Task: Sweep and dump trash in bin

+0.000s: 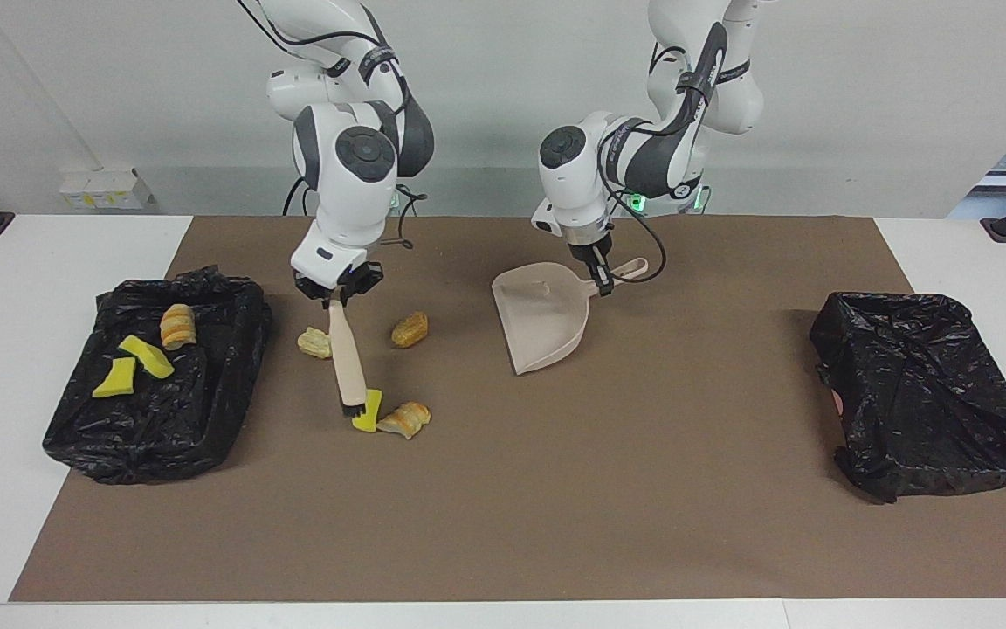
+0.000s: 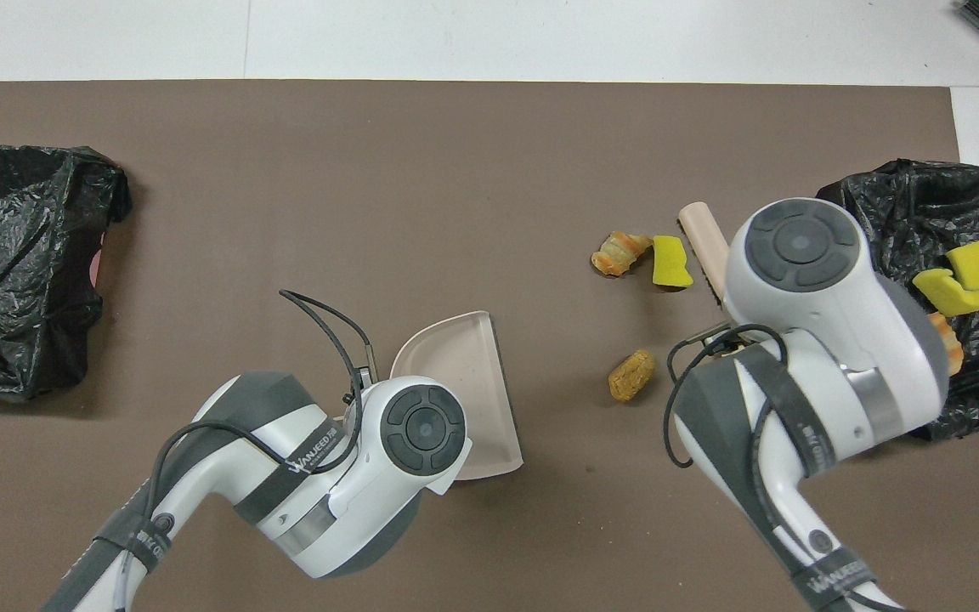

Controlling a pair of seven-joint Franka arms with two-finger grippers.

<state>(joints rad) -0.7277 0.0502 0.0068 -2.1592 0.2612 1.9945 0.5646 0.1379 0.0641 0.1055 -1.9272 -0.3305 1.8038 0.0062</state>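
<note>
My right gripper (image 1: 336,297) is shut on the top of the beige brush (image 1: 347,358), which hangs tilted with its bristles at a yellow sponge chunk (image 1: 367,412) (image 2: 670,262). A croissant bit (image 1: 404,419) (image 2: 619,252) touches that chunk. Two more bread bits (image 1: 314,342) (image 1: 409,329) lie either side of the brush handle, nearer the robots. My left gripper (image 1: 601,281) is shut on the handle of the beige dustpan (image 1: 542,314) (image 2: 464,374), which rests on the mat. The black-lined bin (image 1: 232,293) (image 2: 880,178) at the right arm's end holds two yellow chunks and a croissant bit.
A second black-lined bin (image 1: 931,393) (image 2: 14,263) sits at the left arm's end of the brown mat (image 1: 555,507). In the overhead view both wrists hide their grippers, and the right arm covers part of the filled bin.
</note>
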